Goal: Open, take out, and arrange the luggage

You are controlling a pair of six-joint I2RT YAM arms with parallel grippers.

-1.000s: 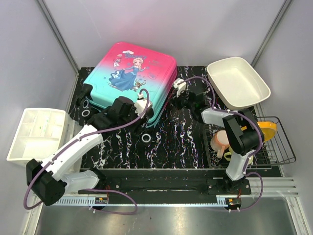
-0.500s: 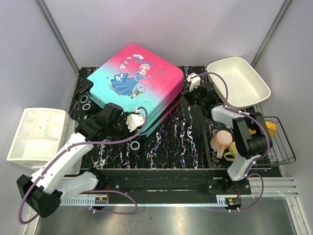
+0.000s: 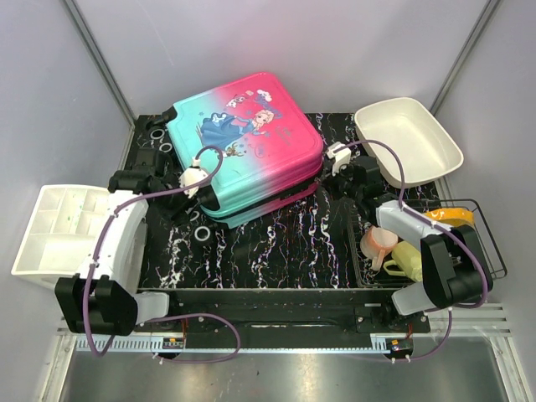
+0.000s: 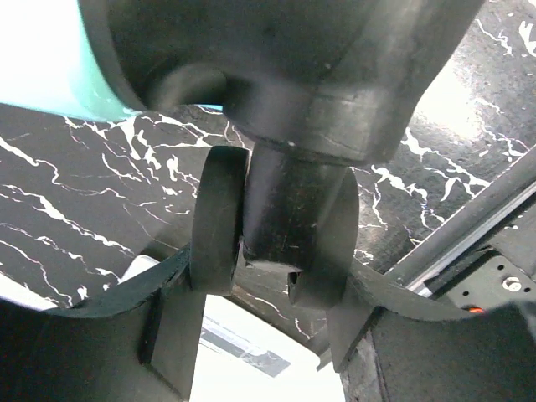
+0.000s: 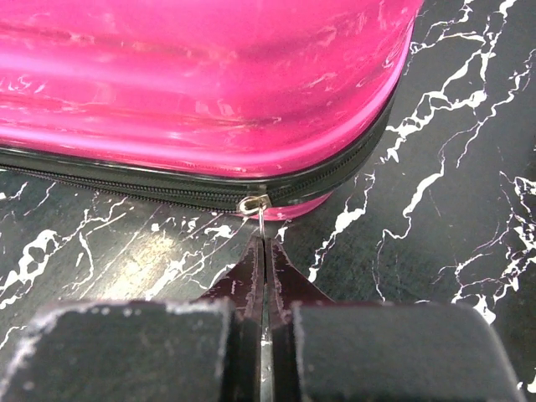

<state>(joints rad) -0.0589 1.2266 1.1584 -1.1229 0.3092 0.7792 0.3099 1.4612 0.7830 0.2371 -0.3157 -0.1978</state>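
While pink-teal luggage point(image 3: 251, 134) lies closed, left jaws grip wheel point(image 4: 218, 222), right jaws pinch zipper pull point(image 5: 254, 203).

The top camera looks down over the whole table point(image 3: 285, 243). Both wrist cameras sit close against the suitcase point(image 3: 251, 142): left at a wheel point(image 4: 216, 219), right facing the zipper pull point(image 5: 254, 205).

I see open table point(image 3: 285, 239) at 6 o'clock of the luggage point(image 3: 251, 138), broken only by a small ring point(image 3: 201, 237). At 3 o'clock the white tub point(image 3: 410, 138) and wire basket point(image 3: 473, 255) crowd the way. At 9 o'clock a compartment tray point(image 3: 59, 226) lines the edge. At 12 o'clock the back wall point(image 3: 293, 50) stands close.
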